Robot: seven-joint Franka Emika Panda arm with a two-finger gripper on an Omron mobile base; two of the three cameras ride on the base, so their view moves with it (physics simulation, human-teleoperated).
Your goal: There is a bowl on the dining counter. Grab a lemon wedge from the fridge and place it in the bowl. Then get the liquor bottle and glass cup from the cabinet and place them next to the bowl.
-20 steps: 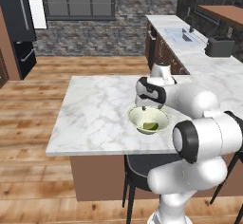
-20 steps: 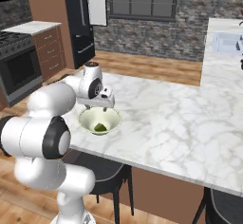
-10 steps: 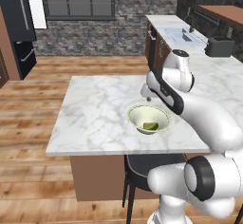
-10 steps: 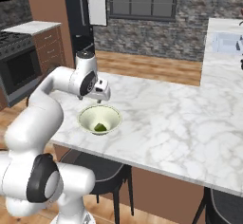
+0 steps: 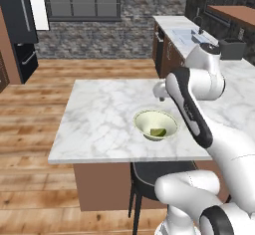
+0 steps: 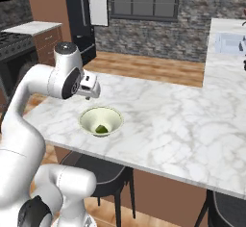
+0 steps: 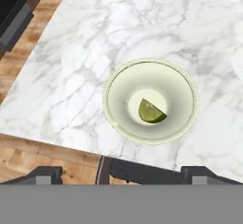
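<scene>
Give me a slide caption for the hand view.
Lemon wedge lying inside the bowl on the dining counter.

White arm bent high, gripper [image 6: 89, 87] pointing downward, jaws wide apart, empty

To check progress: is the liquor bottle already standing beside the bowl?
No, the bowl holds the lemon wedge, with bare dining counter around it.

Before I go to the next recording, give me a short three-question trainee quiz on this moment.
1. True or false: the lemon wedge lies inside the bowl.
2. What does the bowl stand on? A) wooden floor B) dining counter C) stove
3. Fill in: the gripper is ____ and holds nothing.

Key: 1 true; 2 B; 3 open.
</scene>
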